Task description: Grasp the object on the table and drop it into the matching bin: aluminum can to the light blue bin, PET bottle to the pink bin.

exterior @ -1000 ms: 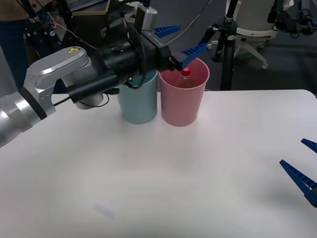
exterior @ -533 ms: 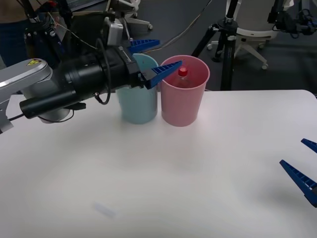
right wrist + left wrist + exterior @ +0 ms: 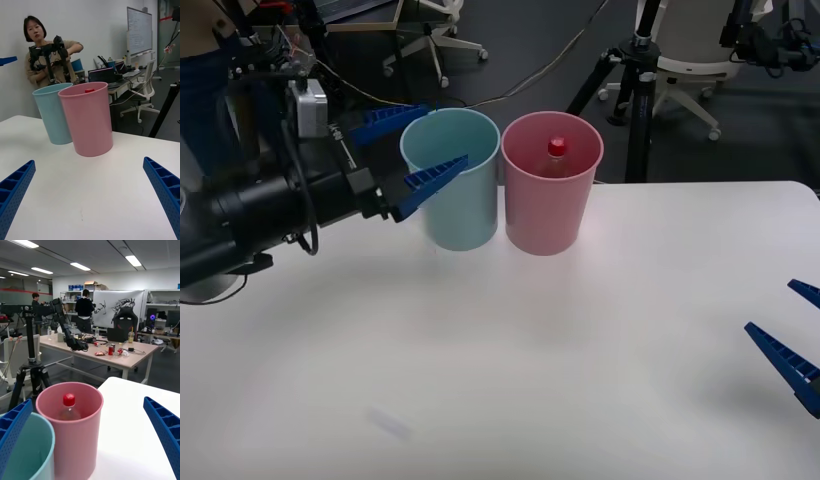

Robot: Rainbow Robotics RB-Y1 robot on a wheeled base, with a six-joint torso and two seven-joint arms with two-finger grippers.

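PET bottle (image 3: 555, 157) stands upright inside the pink bin (image 3: 548, 205), red cap up; left gripper (image 3: 408, 150) hangs empty, its 2 fingers spread, at the light blue bin (image 3: 456, 205), which touches the pink one on the table (image 3: 510, 350); right gripper (image 3: 792, 338) rests low at far right, fingers spread.

PET bottle (image 3: 555, 155) body mostly hidden inside pink bin (image 3: 548, 215).
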